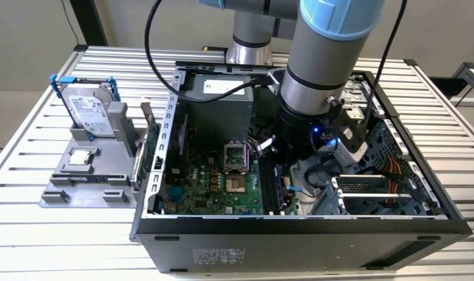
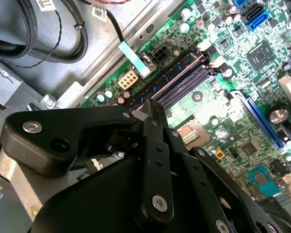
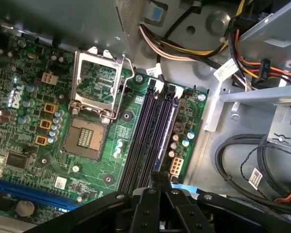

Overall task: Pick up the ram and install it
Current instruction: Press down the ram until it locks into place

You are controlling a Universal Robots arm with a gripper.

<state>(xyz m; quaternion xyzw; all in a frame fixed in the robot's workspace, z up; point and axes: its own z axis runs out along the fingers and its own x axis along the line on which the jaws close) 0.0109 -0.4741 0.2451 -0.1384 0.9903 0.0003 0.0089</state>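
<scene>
Ram, a dark bluish stick, stands edge-up in the outermost memory slot, the one nearest the case wall. In the exterior view it appears as a dark strip just below the arm's wrist.

The slatted table carries an open computer case. The arm reaches down into about the middle of the case. The green motherboard lies flat on the case floor, with an empty processor socket near the memory slots.

The gripper hangs right over one end of the ram's slot, its black fingers drawn together with no gap showing between the tips. Whether they touch the stick cannot be told.

Outside the case, on the exterior view's left, a gray holder bears an upright hard drive and a small square chip.
</scene>
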